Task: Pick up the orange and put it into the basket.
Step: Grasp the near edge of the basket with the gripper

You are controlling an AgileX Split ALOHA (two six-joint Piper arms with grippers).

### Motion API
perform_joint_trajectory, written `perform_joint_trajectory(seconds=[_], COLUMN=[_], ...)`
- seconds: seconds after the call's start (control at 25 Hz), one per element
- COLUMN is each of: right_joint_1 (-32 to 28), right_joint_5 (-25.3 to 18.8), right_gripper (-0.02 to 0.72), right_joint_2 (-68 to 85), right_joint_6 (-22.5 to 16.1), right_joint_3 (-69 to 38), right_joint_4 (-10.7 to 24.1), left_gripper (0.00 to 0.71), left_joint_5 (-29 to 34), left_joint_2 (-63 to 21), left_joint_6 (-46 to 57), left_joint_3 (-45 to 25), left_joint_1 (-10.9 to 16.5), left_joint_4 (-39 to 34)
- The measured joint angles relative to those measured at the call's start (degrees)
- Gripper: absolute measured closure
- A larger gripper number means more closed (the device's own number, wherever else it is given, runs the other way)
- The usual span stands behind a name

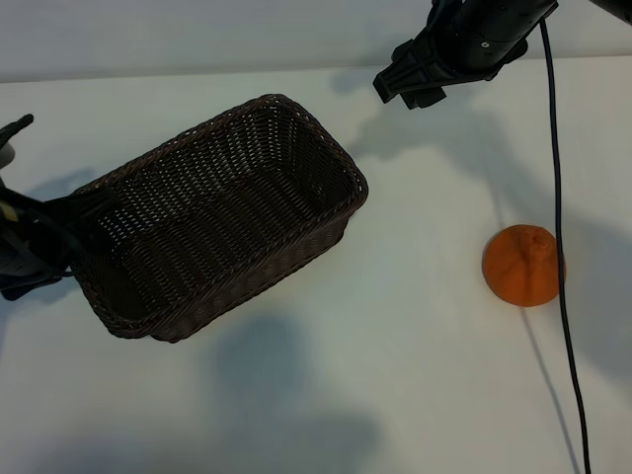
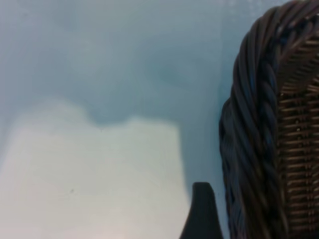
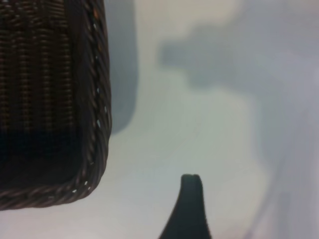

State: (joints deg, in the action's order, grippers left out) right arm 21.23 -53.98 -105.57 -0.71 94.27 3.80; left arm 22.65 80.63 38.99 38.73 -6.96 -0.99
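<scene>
The orange [image 1: 521, 265] lies on the white table at the right, alone and untouched. The dark brown wicker basket [image 1: 357, 178] stands slantwise at centre-left and holds nothing. My right gripper [image 1: 410, 84] hangs above the table's far edge, beyond the basket's far corner and well away from the orange. It is open and empty; one dark finger [image 3: 190, 199] shows beside the basket's corner [image 3: 97, 124]. My left gripper [image 1: 30, 237] sits at the left edge, close against the basket's near end. It is open too, with one finger [image 2: 202, 214] next to the braided rim [image 2: 254, 124].
A black cable [image 1: 558, 197] drops from the right arm and runs down the table just past the orange's right side. The white table [image 1: 395, 346] stretches bare between basket and orange, crossed by the arms' shadows.
</scene>
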Motion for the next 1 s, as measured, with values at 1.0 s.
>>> perform_joint_trajectory(seconds=[1.0], right_joint_1=[0.0], right_joint_5=[-0.3], right_gripper=[0.108], right_joint_2=[0.0], right_joint_6=[0.1], right_joint_3=[0.0], right_joint_4=[-0.1], left_gripper=[0.210], left_joint_5=[-7.8], left_joint_2=[11.8], left_joint_6=[-14.8], left_joint_3=[0.0], left_joint_1=[-1.1], left_joint_4=[16.8])
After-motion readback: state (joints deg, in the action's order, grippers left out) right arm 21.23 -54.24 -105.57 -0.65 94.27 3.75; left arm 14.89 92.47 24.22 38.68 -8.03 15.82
